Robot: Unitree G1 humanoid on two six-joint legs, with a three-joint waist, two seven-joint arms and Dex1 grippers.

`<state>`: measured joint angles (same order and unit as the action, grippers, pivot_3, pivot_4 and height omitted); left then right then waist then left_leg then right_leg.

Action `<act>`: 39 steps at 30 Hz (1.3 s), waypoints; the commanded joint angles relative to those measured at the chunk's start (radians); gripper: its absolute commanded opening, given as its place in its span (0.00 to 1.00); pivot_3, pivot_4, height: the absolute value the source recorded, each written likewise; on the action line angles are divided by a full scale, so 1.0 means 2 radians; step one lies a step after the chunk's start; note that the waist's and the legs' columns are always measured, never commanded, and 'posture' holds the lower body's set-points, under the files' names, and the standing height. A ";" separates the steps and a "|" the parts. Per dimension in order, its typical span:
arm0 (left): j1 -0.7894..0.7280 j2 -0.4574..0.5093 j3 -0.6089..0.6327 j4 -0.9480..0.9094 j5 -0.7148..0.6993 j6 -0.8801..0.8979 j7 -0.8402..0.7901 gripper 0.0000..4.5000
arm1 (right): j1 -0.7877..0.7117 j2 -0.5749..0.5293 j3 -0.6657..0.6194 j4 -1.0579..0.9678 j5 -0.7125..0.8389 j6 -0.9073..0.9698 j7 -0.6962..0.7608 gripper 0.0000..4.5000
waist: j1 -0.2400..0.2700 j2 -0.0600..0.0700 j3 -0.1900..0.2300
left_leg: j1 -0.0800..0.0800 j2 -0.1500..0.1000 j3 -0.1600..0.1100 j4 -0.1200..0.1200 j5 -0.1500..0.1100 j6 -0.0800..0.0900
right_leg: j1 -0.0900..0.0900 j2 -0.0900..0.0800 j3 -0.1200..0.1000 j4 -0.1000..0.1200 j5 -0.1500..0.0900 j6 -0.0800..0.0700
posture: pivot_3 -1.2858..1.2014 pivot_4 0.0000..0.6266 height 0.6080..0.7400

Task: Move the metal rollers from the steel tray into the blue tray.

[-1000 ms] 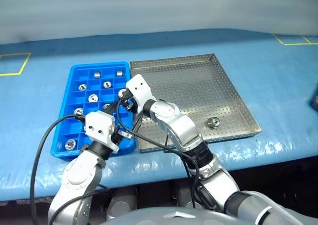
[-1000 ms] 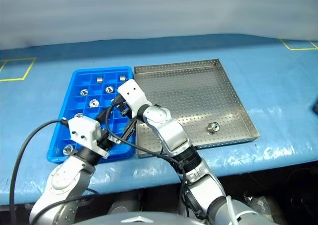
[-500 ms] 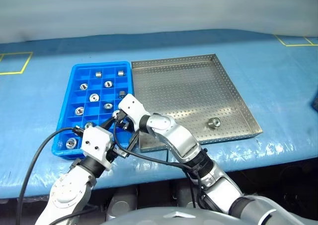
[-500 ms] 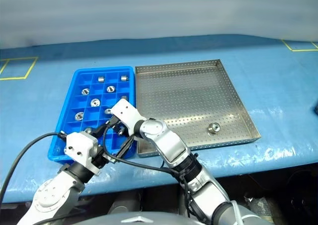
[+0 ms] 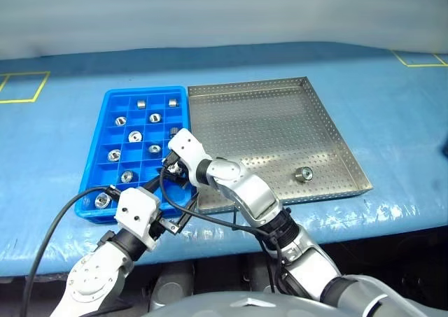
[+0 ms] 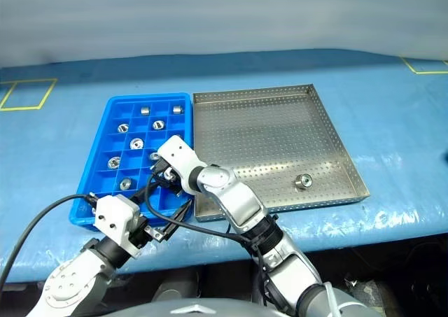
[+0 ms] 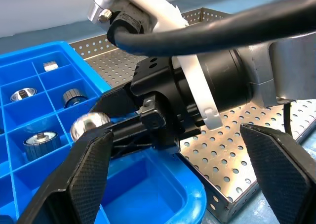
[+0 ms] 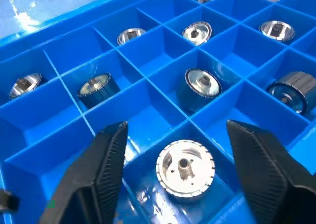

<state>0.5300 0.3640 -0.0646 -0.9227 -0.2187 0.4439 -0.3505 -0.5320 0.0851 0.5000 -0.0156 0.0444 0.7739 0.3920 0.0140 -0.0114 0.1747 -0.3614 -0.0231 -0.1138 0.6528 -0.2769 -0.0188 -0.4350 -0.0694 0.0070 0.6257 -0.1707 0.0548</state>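
The blue tray (image 5: 143, 92) holds several metal rollers (image 5: 135, 136) in its compartments. My right gripper (image 8: 177, 127) hangs low over the tray's near right part, open. One roller (image 8: 185, 169) lies in the compartment right below its spread fingers. My right gripper (image 5: 173, 171) also shows from the head. To the right stands the steel tray (image 5: 266, 121), with a single roller (image 5: 303, 173) near its front right corner. My left gripper (image 5: 170, 224) is open and empty at the blue tray's front edge, just in front of the right gripper.
Both trays sit side by side on a table with a blue cover (image 5: 392, 107). Yellow tape squares (image 5: 21, 86) mark its far corners. Black cables (image 5: 63, 219) loop from my left wrist past the table's front edge.
My right gripper has opened and a roller now lies in the compartment beneath it. Both hands have sunk a little, and the left one has drawn back to the tray's front edge.
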 commanded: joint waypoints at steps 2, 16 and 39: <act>-0.013 0.007 -0.010 0.002 -0.011 -0.013 -0.017 1.00 | 0.020 -0.008 -0.046 -0.037 -0.016 0.022 -0.052 0.99 | 0.000 0.000 0.000 | 0.000 0.000 0.000 0.000 0.000 0.000 | 0.000 0.000 0.000 0.000 0.000 0.000 | 0.57 0.24 1.00; -0.166 -0.001 -0.099 0.098 -0.024 0.007 -0.061 1.00 | 0.114 -0.094 -0.188 -0.224 -0.047 0.135 -0.143 0.99 | -0.036 0.001 0.000 | -0.001 0.000 0.002 0.000 0.000 0.000 | -0.001 0.000 0.001 0.000 0.000 0.000 | 0.47 0.24 1.00; -0.205 0.001 -0.115 0.112 -0.042 0.035 -0.071 1.00 | 0.150 -0.056 -0.296 -0.247 -0.018 0.246 -0.170 0.78 | -0.070 0.001 0.000 | 0.000 0.000 0.003 0.001 0.000 0.000 | -0.001 0.000 0.002 0.000 0.001 0.001 | 0.46 0.24 1.00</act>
<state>0.1191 0.3653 -0.3022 -0.6686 -0.2912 0.5151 -0.4989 -0.2188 -0.0350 -0.0792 -0.4932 -0.0117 1.2363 0.0459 -0.1253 -0.0099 0.1746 -0.3618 -0.0224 -0.1071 0.6542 -0.2767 -0.0189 -0.4361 -0.0693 0.0119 0.6258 -0.1694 0.0569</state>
